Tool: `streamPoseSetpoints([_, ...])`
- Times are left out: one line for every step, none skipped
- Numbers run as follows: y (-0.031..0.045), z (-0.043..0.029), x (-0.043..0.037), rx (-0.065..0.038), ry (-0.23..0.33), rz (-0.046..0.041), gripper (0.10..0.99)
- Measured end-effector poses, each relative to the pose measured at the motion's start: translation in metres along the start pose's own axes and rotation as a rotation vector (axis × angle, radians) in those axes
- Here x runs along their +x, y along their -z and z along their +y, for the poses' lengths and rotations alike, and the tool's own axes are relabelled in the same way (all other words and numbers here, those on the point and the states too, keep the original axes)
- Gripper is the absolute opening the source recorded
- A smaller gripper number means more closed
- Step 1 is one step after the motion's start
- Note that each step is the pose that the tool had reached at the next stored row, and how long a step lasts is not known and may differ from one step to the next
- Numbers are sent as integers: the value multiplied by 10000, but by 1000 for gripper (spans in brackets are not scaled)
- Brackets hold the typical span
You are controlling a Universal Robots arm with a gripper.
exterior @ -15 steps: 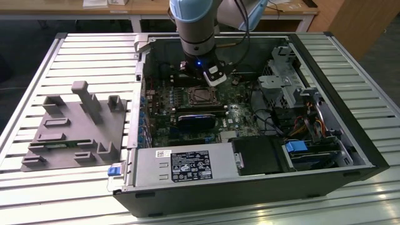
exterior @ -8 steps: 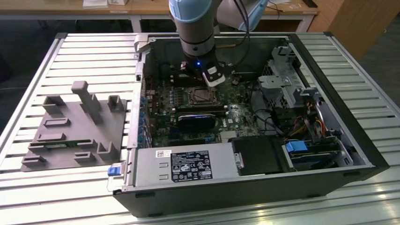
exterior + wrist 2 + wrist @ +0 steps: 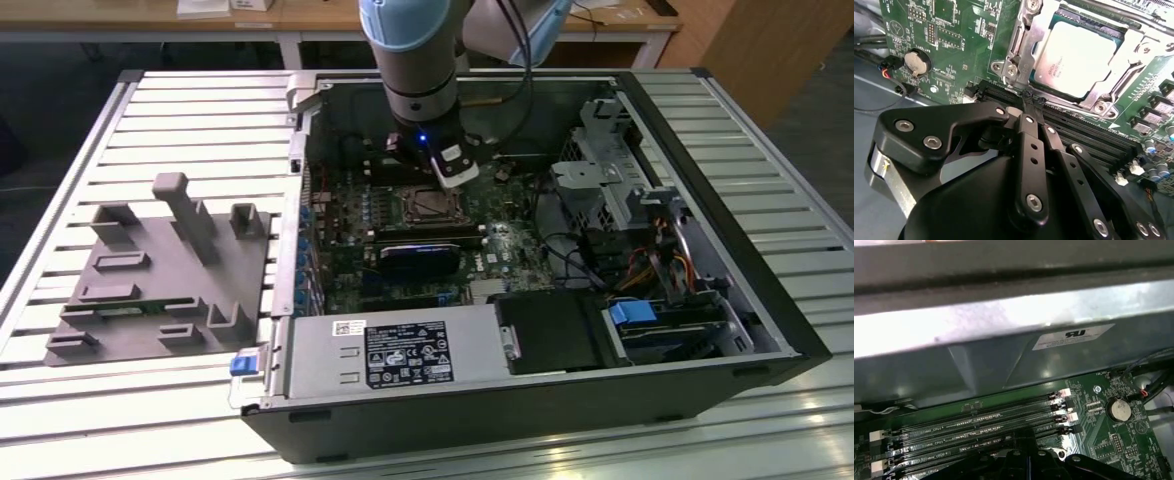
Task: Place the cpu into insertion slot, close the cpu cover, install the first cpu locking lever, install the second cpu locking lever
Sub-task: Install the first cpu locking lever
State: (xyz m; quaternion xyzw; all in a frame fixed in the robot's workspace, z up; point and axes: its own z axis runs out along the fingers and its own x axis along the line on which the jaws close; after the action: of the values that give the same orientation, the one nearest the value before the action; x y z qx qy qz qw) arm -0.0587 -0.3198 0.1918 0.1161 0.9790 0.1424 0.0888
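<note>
My tool [image 3: 1026, 107], pressed together and holding nothing, hovers just beside the insertion slot [image 3: 1054, 85], where the cpu [image 3: 1076, 57] lies under the closed cpu cover [image 3: 1024, 45]; lever locking seems in hand.

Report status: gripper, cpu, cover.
Gripper fingers together, holding nothing, tips at the memory slots beside the insertion slot. Cpu seated in the slot, cpu cover down around it. Nothing in the way.

Silvery cpu [image 3: 1076, 57] lies flat in insertion slot [image 3: 1024, 47], cpu cover [image 3: 1134, 47] closed.
</note>
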Motion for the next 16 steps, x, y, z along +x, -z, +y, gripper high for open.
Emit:
streamPoseSetpoints([-3, -1, 0, 11, -24, -8, 106])
streamPoseSetpoints([-6, -3, 1, 21, -45, -16, 106])
streamPoseSetpoints([-10, -4, 2, 29, -65, -24, 106])
streamPoseSetpoints([-14, -5, 2, 37, -86, -32, 106])
streamPoseSetpoints([-17, -6, 3, 43, -105, -39, 106])
streamPoseSetpoints([-21, -7, 3, 49, -123, -47, 106])
streamPoseSetpoints([-24, -8, 3, 56, -138, -53, 106])
streamPoseSetpoints([-25, -8, 3, 58, -147, -56, 106])
streamPoseSetpoints([-26, -8, 3, 57, -147, -57, 106])
streamPoseSetpoints([-25, -8, 3, 58, -148, -58, 106])
streamPoseSetpoints([-25, -8, 3, 57, -149, -58, 106])
streamPoseSetpoints([-25, -8, 3, 57, -149, -58, 106])
streamPoseSetpoints([-21, -6, 2, 57, -148, -59, 106])
streamPoseSetpoints([-15, -3, 1, 51, -149, -61, 106])
streamPoseSetpoints([-9, 0, 0, 45, -149, -64, 106])
streamPoseSetpoints([0, 4, -2, 41, -149, -65, 106])
